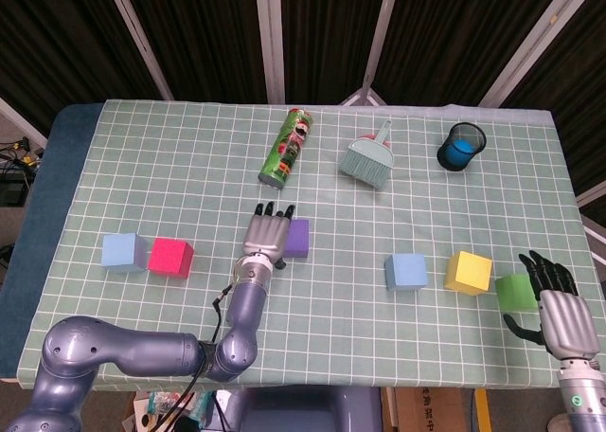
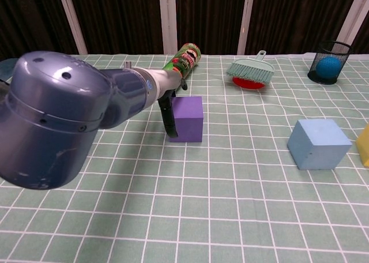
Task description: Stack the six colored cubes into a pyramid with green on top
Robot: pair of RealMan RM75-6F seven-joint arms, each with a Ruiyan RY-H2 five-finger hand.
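The left hand [image 1: 268, 231] lies flat with fingers extended against the left face of the purple foam cube [image 1: 297, 237], gripping nothing; cube squared to the grid, mid-table. The right hand [image 1: 556, 304] rests open beside the green foam cube [image 1: 514, 291]

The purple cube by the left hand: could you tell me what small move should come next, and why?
Probably move the open left hand away to the left, leaving the purple cube where it is. The hand lies flat against the cube's left side with fingers extended but does not visibly hold it, the cube already sits square to the grid, and no cubes are stacked yet.
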